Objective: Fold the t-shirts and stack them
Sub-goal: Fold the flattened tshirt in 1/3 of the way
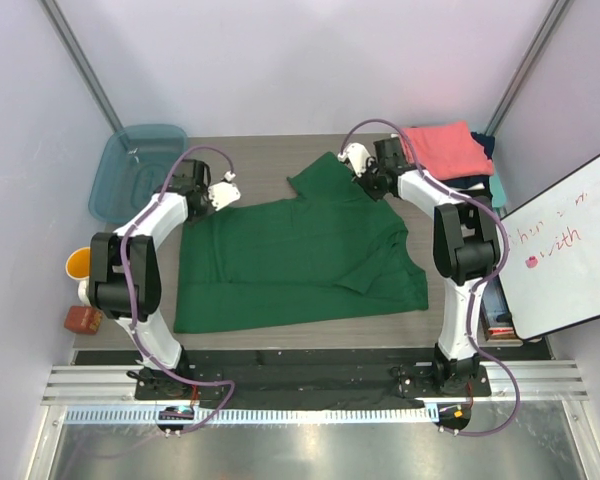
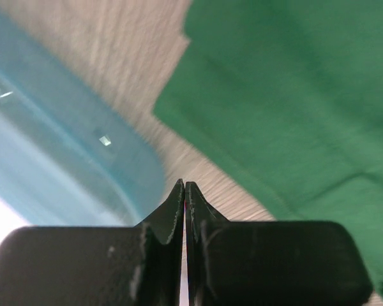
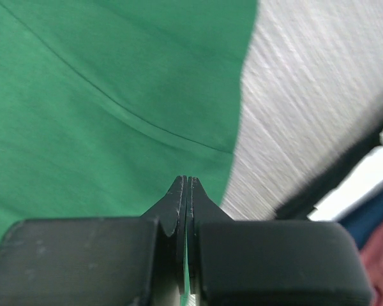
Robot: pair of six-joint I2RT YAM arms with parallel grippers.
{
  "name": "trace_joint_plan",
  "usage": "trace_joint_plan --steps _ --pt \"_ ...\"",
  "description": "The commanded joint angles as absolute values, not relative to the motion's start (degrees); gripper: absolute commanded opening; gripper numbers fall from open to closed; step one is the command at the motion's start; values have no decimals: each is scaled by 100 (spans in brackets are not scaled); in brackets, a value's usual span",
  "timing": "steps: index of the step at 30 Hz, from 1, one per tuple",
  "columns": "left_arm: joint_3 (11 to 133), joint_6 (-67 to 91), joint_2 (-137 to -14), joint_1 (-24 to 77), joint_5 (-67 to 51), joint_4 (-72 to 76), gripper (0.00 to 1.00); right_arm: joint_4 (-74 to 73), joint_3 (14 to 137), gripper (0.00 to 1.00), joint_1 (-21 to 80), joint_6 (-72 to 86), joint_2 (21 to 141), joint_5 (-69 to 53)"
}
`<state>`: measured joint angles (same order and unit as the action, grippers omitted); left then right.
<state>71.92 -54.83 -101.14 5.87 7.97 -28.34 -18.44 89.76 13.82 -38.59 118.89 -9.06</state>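
I see the dark green t-shirt spread flat across the middle of the table, one sleeve pointing to the far edge, and the folded t-shirts stacked at the far right corner, coral-pink on top. Left gripper is closed tight with nothing in it, over bare table between the teal tub and the shirt's far left corner. Right gripper is closed too, over the shirt's edge by the far sleeve; green shows in the slit, but I cannot tell if cloth is pinched.
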Motion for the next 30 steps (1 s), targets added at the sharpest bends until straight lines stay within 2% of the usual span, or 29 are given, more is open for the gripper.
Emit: trace_joint_plan --steps 1,16,30 --pt "7365 -5116 -10309 589 228 -3138 0 -1705 9246 1 1433 -3604 11997 -1222" --pt "7725 -4852 -11557 800 1265 -2532 0 -1486 9405 1 1450 -3612 12603 -853" --pt "7506 -5177 -11514 817 1723 -2479 0 -1222 9150 1 1187 -3973 12753 -70"
